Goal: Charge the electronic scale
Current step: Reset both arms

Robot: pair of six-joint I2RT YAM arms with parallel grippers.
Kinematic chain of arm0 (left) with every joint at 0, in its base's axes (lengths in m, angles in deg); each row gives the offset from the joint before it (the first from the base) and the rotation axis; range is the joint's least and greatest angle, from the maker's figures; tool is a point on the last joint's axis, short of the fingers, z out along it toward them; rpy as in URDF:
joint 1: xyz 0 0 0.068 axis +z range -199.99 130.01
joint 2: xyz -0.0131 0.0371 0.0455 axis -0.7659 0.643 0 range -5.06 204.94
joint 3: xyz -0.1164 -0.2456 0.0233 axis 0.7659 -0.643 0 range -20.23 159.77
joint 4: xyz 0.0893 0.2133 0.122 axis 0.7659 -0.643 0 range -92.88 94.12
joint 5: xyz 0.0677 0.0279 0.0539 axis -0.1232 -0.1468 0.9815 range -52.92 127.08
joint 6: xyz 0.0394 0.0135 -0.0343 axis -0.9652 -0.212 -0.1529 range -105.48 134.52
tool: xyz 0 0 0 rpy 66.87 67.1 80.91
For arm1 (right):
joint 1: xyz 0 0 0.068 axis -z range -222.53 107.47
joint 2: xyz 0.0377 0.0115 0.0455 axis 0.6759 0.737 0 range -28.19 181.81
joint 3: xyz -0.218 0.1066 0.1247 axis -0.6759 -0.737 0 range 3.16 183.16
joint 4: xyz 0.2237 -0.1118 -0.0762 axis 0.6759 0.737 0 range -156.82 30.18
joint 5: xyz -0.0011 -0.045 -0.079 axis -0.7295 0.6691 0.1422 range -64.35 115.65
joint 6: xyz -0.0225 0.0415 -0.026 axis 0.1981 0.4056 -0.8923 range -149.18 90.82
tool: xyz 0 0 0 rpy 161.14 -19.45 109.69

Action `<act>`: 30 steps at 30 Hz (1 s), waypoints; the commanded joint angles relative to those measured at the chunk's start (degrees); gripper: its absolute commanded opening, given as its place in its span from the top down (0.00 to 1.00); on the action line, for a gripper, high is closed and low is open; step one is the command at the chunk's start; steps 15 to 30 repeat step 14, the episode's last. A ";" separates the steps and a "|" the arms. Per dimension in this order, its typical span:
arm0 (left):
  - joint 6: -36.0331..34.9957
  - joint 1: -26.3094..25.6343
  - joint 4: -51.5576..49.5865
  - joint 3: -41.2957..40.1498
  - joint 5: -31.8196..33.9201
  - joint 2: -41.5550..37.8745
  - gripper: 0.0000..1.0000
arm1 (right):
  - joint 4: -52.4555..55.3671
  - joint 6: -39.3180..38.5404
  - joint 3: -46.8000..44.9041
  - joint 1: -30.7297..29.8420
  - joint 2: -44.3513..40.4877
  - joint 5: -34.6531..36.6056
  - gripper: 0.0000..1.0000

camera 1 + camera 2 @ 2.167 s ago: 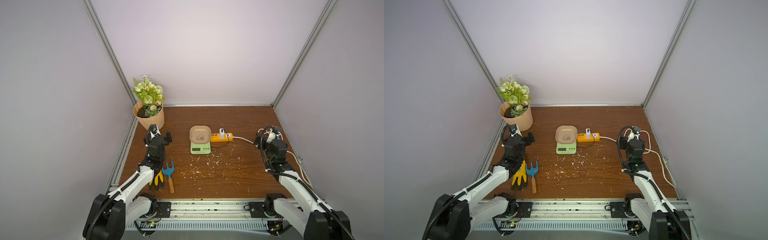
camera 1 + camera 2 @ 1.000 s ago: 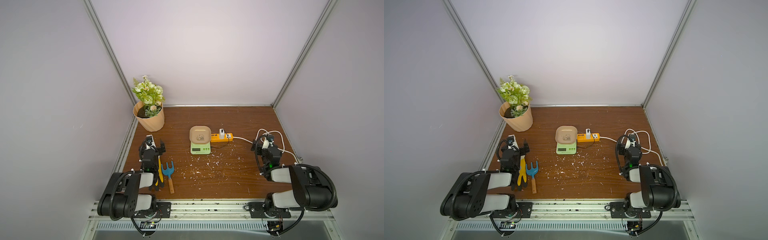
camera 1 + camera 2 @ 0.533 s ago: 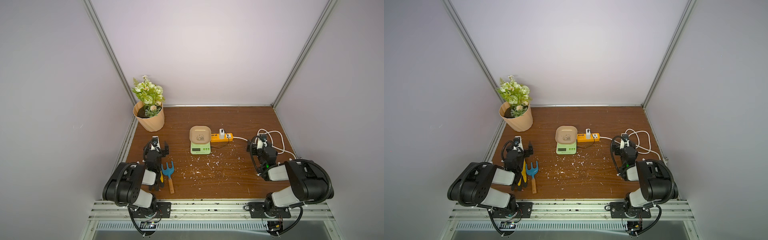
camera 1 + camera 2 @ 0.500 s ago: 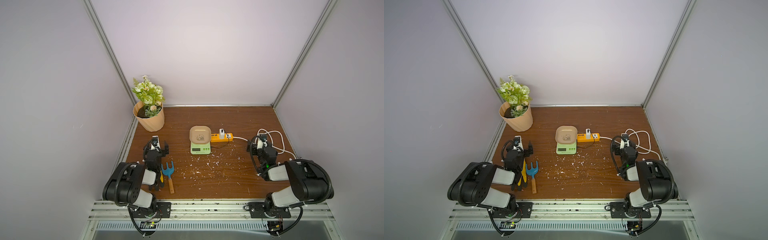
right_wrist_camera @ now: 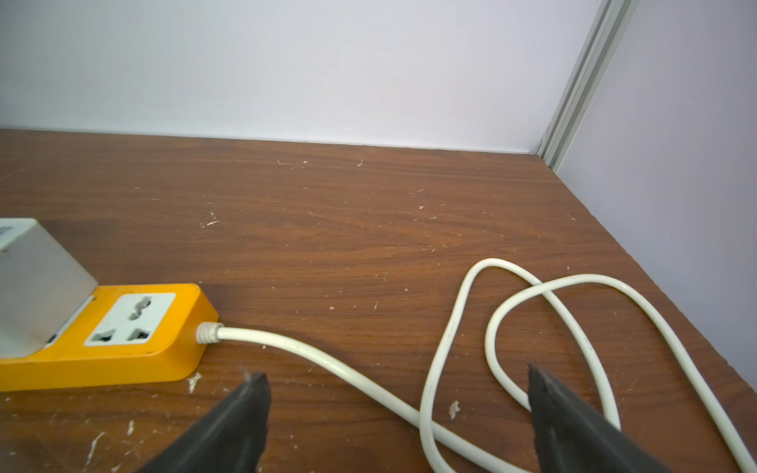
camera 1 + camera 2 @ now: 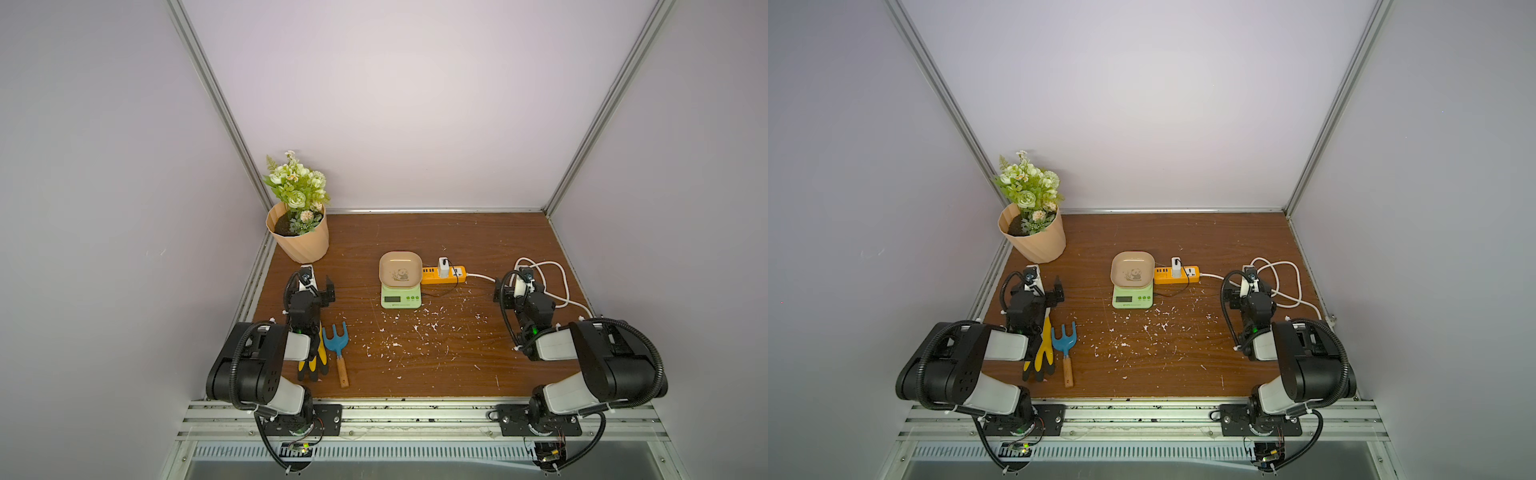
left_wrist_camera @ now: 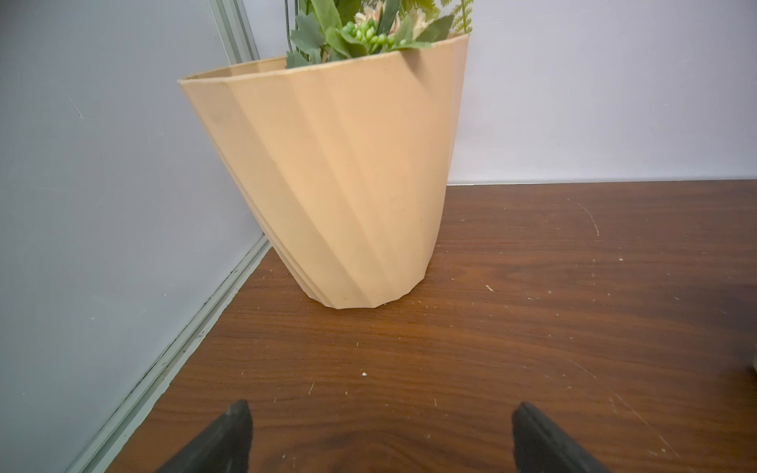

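Mid-surface, toward the back: scale (image 6: 401, 286) sits flat with its tray on top; orange power strip (image 6: 442, 275) lies just beside its right side
Long axis: strip runs side to side, from the scale toward the right tool (image 5: 397, 385); a white charger (image 6: 444, 267) stands in it; a thin black lead (image 6: 441, 293) loops toward the scale's right side; whether its end is seated cannot be told
Left tool (image 7: 381, 422): spread wide, empty; faces the flower pot (image 7: 340, 172); scale lies to its right
Right tool: spread wide, empty; scale lies to its left, beyond the strip
Nearer arm: probably the right for lead and charger; the left sits closer to the scale
Room: bare surface (image 6: 415, 365) left of the scale; white cord (image 5: 471, 311) loops beside the right tool, near the side wall
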 commanded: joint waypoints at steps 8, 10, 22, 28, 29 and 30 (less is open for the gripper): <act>0.91 0.61 0.53 0.61 1.04 0.21 0.01 | -2.20 -0.79 1.49 0.19 -0.19 -0.21 0.00; 0.88 0.60 0.46 0.72 1.06 0.31 0.01 | -2.17 -0.79 1.49 0.25 -0.18 -0.20 0.00; 0.94 0.61 0.53 0.61 1.03 0.22 0.01 | -2.19 -0.79 1.49 0.25 -0.18 -0.21 0.00; 0.94 0.61 0.53 0.61 1.03 0.22 0.01 | -2.19 -0.79 1.49 0.25 -0.18 -0.21 0.00; 0.94 0.61 0.53 0.61 1.03 0.22 0.01 | -2.19 -0.79 1.49 0.25 -0.18 -0.21 0.00; 0.94 0.61 0.53 0.61 1.03 0.22 0.01 | -2.19 -0.79 1.49 0.25 -0.18 -0.21 0.00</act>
